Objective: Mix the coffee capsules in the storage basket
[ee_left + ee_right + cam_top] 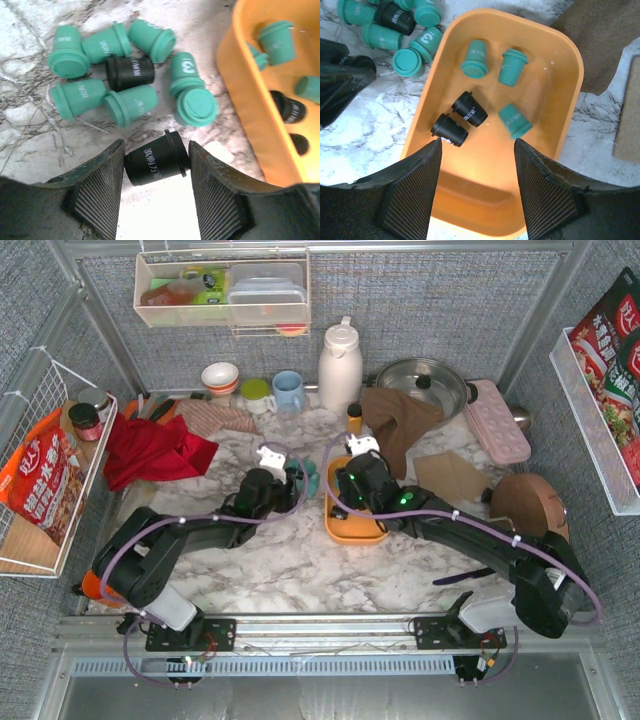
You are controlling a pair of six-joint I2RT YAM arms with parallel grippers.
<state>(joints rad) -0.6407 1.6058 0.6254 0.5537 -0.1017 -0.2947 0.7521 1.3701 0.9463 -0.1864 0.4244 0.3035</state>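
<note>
Capsule pickup on the left: my left claw [156, 146] is closed on a black capsule [152, 167] lying on the table [30, 145], just near of a loose cluster of coffee capsules [80, 95], left of the storage basket [240, 90]. My right claw [478, 145] hangs wide over the basket, gripping nothing; three teal and two black pods lie inside.

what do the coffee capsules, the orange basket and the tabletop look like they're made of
The coffee capsules look like moulded plastic, matte teal or black, with crisp rims and printed white lettering. The storage basket looks like orange plastic, smooth and semi-glossy, with soft highlights and rounded moulded corners. The tabletop is white with grey veining like marble, though it could be printed laminate.
</note>
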